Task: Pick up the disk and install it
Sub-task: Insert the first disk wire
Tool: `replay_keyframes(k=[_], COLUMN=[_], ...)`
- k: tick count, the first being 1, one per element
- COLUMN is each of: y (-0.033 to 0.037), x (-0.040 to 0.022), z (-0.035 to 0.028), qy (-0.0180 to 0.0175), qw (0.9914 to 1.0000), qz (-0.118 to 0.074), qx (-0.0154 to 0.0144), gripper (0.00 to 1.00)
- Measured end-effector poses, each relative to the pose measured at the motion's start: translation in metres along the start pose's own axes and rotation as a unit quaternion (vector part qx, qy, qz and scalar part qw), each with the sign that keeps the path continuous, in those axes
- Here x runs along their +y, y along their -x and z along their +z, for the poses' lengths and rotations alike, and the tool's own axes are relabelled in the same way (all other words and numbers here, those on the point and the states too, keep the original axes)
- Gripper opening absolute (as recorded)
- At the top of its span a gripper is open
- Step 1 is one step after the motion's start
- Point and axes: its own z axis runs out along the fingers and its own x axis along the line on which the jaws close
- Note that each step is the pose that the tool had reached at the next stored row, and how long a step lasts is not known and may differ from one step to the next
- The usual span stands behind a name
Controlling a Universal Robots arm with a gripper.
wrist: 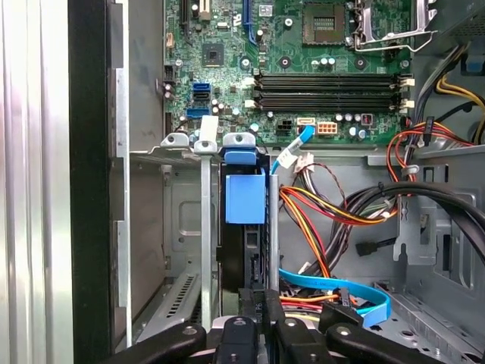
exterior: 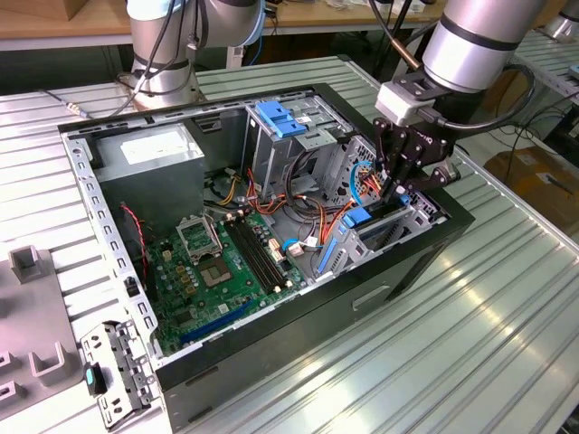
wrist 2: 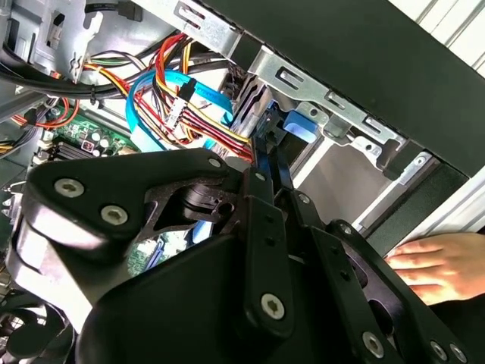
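Open desktop tower case [exterior: 425, 258] on its side. Drive cage [wrist: 189, 227] near the front wall; disk [wrist: 245, 199] standing on edge, partly seated in its slot. Gripper [wrist: 258, 303] closed on the disk's rear edge. Best pressed straight along the slot, clear of the orange wires [wrist: 318, 220].

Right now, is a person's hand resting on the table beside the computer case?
Yes, in the second wrist view a hand lies on the table, just outside the black case.
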Motion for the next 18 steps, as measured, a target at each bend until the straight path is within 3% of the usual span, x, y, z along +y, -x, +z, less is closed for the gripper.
replay_keyframes(k=[7,8,9,13,17,18], y=[0.0000,-0.0001,-0.0002,-0.0005,-0.0005,-0.0005], x=[0.0000,0.0000,-0.0001,-0.0002,-0.0002,-0.0002], z=[0.0000,-0.0011,-0.0055,-0.0164,-0.0168,-0.0168], qy=[0.0000,0.0000,-0.0002,-0.0005,-0.0005,-0.0005], qw=[1.00000,1.00000,1.00000,1.00000,1.00000,1.00000], qz=[0.000,0.000,0.000,0.000,0.000,0.000], qx=[-0.0003,-0.0002,-0.0001,-0.0001,-0.0001,-0.0002], gripper=[0.17,0.17,0.24,0.24,0.23,0.16])
